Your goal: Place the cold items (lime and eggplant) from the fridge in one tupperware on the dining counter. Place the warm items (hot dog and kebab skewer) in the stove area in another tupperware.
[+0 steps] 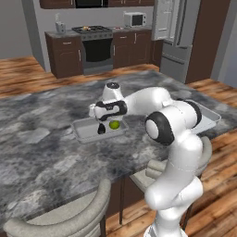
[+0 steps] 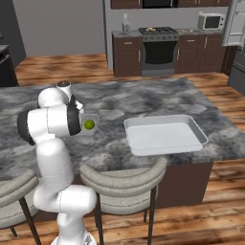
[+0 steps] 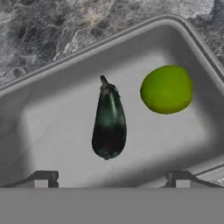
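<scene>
A shallow grey tupperware (image 3: pixel 52 109) on the dining counter holds a dark purple eggplant (image 3: pixel 109 127) lying flat and a green lime (image 3: pixel 166 89) beside it, the two apart. My gripper (image 3: pixel 110 178) hovers just above the eggplant, open, with nothing between its fingertips (image 3: pixel 41 177). From the left base view the hand (image 1: pixel 105 119) hangs over the same tupperware (image 1: pixel 83 132), with the lime (image 1: pixel 114 124) and eggplant (image 1: pixel 101 129) under it. The lime (image 2: pixel 88 125) also shows past my arm in the right base view. The hot dog and kebab skewer are too small to make out.
A second, larger tupperware (image 2: pixel 165 136) sits bare at the counter's right end (image 1: pixel 210 118). Stools (image 2: pixel 124 184) stand against the counter's near edge. At the back wall are the stove (image 1: pixel 92 31), a microwave (image 1: pixel 134 19) and the fridge (image 1: pixel 178 32).
</scene>
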